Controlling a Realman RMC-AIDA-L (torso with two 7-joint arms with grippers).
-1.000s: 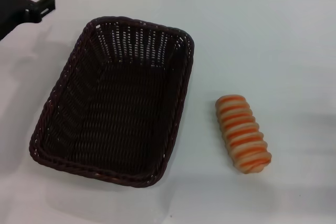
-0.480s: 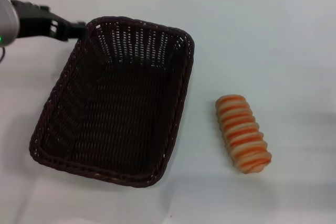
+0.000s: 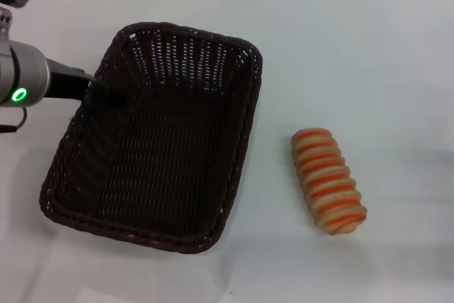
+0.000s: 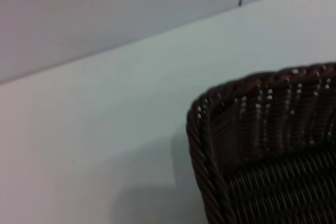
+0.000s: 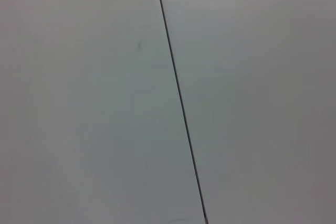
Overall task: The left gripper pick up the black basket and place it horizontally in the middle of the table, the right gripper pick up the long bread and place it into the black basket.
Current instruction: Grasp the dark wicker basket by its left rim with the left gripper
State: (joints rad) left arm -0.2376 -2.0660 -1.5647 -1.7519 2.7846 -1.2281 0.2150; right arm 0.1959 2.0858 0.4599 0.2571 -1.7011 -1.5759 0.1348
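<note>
The left gripper (image 3: 106, 94) is seen reaching over the braided left rim of the black basket (image 3: 159, 140) — whether its fingers are spread or closed can't be told against the dark wicker. The woven, openwork basket sits on the smooth white table (image 3: 355, 54), with the ridged orange-and-cream long bread (image 3: 328, 179) lying well off to the right of the fingers — untouched.

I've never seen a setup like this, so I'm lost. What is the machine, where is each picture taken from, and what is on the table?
This is a two-armed robot. The head view looks down at a white table. On it sit a black basket and, apart to its right, a long bread. The left gripper, on the silver arm with a green light, reaches over the basket's left rim; nothing is lifted. The left wrist view shows a basket corner. The right wrist view shows only a plain pale surface with a dark seam; the right gripper is out of sight.
</note>
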